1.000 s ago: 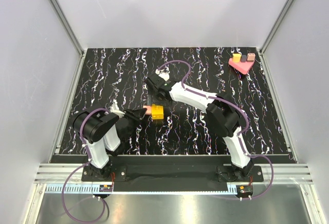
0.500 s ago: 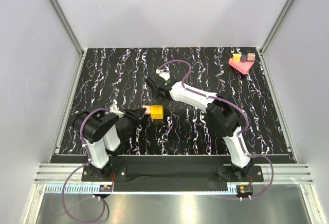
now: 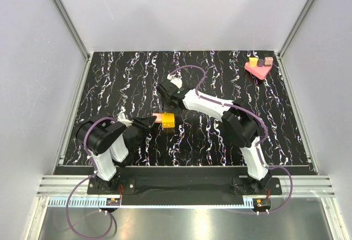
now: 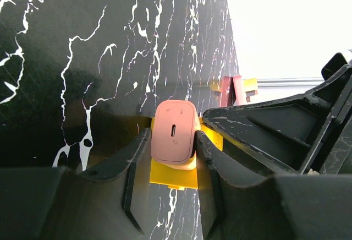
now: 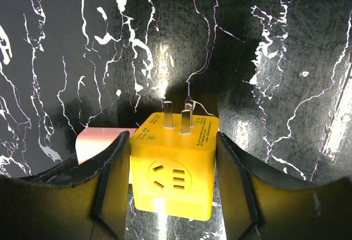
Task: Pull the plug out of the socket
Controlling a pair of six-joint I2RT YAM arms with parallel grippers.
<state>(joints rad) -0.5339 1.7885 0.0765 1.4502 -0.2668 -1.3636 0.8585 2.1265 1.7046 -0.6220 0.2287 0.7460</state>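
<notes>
A yellow cube socket (image 3: 168,121) is held just above the black marbled table (image 3: 110,80), with a pink plug (image 3: 158,118) stuck in its left side. In the left wrist view my left gripper (image 4: 173,135) is shut on the pink plug (image 4: 174,138), and the yellow socket (image 4: 171,175) shows behind it. My right gripper (image 3: 172,108) reaches down from the far side. In the right wrist view the right gripper (image 5: 173,141) has a finger pressed against each side of the socket (image 5: 175,174), whose metal prongs point away. A corner of the plug (image 5: 96,141) shows at the left.
A pink triangular holder (image 3: 257,69) with a yellow and a brown block stands at the back right corner. Grey walls with metal rails enclose the table on three sides. The right arm's purple cable (image 3: 190,69) loops above the table's middle.
The right gripper's fingers have drawn in against the socket's sides, and its wrist has shifted slightly. The left gripper, plug and socket stay where they were.
</notes>
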